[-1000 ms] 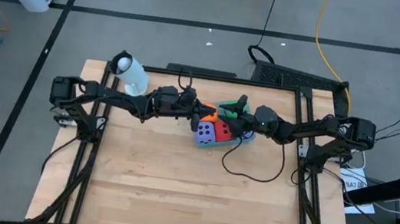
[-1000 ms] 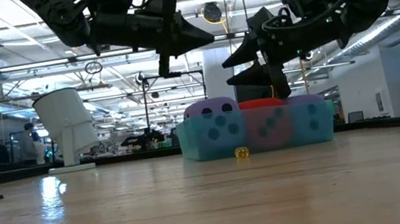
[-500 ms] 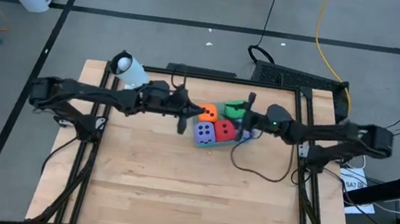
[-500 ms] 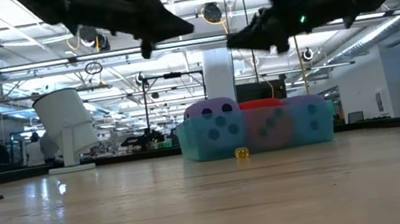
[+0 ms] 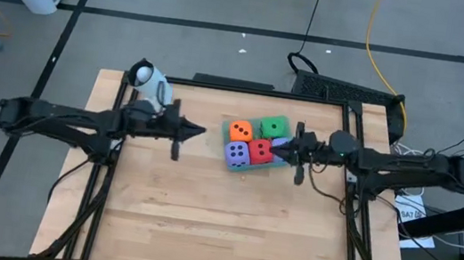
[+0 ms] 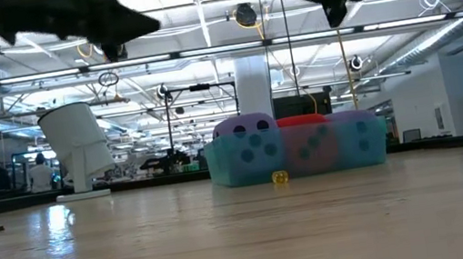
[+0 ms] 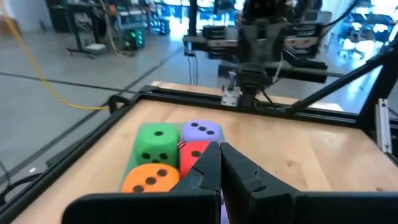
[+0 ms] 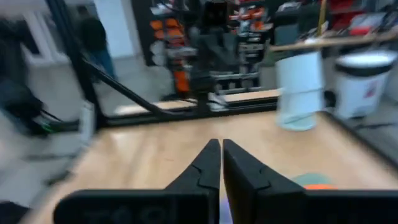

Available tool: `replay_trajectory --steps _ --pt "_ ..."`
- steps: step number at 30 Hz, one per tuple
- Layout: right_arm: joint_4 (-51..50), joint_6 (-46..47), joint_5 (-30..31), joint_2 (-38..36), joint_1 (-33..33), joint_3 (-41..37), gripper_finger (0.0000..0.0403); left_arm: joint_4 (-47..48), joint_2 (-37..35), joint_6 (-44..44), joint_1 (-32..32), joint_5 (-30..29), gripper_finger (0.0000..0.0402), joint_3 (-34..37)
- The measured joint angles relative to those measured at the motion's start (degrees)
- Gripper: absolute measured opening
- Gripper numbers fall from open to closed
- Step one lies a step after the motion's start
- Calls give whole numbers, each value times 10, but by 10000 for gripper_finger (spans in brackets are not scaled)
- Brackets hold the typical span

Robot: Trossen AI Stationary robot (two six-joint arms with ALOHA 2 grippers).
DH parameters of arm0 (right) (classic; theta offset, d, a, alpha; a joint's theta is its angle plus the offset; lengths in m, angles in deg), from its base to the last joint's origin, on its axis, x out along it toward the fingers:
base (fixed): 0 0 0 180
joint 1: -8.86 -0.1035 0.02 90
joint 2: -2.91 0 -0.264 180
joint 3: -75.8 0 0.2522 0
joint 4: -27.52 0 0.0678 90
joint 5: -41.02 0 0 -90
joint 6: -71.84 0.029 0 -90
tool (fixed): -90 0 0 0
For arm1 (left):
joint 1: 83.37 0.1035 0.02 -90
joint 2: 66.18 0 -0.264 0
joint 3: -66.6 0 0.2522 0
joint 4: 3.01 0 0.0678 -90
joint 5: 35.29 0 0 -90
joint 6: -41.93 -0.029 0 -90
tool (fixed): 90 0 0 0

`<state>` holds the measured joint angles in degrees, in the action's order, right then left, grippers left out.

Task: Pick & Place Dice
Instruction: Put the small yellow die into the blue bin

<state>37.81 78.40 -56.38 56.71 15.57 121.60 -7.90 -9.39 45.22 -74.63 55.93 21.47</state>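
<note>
Dice sit bunched in a teal tray (image 5: 281,160) at table centre, toward the 12 o'clock edge: orange die (image 5: 240,131), green die (image 5: 274,127), purple die (image 5: 235,153), red die (image 5: 259,151); a second purple one shows only as a sliver past the red. Right gripper (image 5: 288,148) is fingers pressed shut, holding nothing, just beside the tray's 3 o'clock side, pointing toward 9. Left gripper (image 5: 201,130) is also shut and empty, at 9 o'clock from the cluster with bare table between. Both hang above die height. Right arm is nearer, I'd say. Cubes, so no long axis to align.
</note>
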Motion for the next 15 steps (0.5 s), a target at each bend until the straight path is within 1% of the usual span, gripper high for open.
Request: replay_trajectory --steps 2,4,5,7,10,12,15 --pt "-3 44 0 -2 -15 0 14 -14 -35 0 2 -5 0 37" --pt "-8 60 6 1 -37 0 18 -23 -63 -4 2 -8 0 68" --pt "-8 62 20 6 -51 0 17 -25 -76 -6 2 -8 0 83" --pt "-19 61 68 18 -84 0 12 -24 -101 -17 4 -13 0 106" --pt "-31 56 159 50 -135 0 2 -17 -143 -12 17 -13 0 122" --pt "-36 69 220 78 -168 0 3 9 -168 -7 20 -13 1 125" --pt "-30 101 296 123 -214 0 2 55 -194 1 22 -13 4 126"
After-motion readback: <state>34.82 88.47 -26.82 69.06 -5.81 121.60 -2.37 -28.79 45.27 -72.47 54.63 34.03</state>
